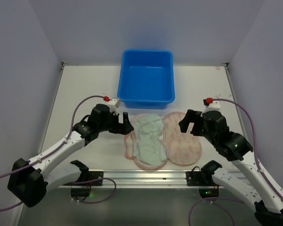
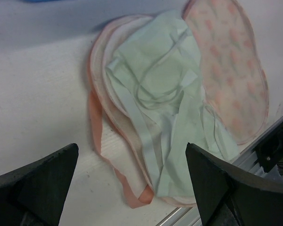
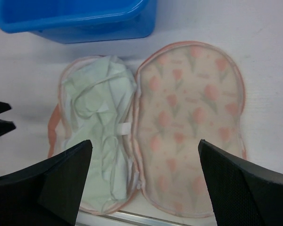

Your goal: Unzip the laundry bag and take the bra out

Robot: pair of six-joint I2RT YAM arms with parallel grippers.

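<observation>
From above, the laundry bag [image 1: 183, 143] lies just in front of the blue tub [image 1: 121, 75], spread open like a clamshell. I judge the unzipping done. The bra [image 1: 148, 139] sits in the bag's left half. My left gripper [image 1: 125, 123] hovers at the bag's left edge and my right gripper [image 1: 191, 121] above the printed flap. Both are spread wide and empty.

Through the left wrist, the bra [image 2: 160, 94] is crumpled on the pale lining with its thin straps looped loosely on top. A pink-orange strip of edging [image 2: 96, 132] trails off the bag's side.

Through the right wrist, the tulip-printed flap [image 3: 188, 108] lies flat, with the bra [image 3: 99, 103] beside it in the other half.

So removal is the step in hand. I need to come down on a bunched fold of the bra, pinch fabric only, not lining or edging, and lift. The other arm may have to pin the bag.
</observation>
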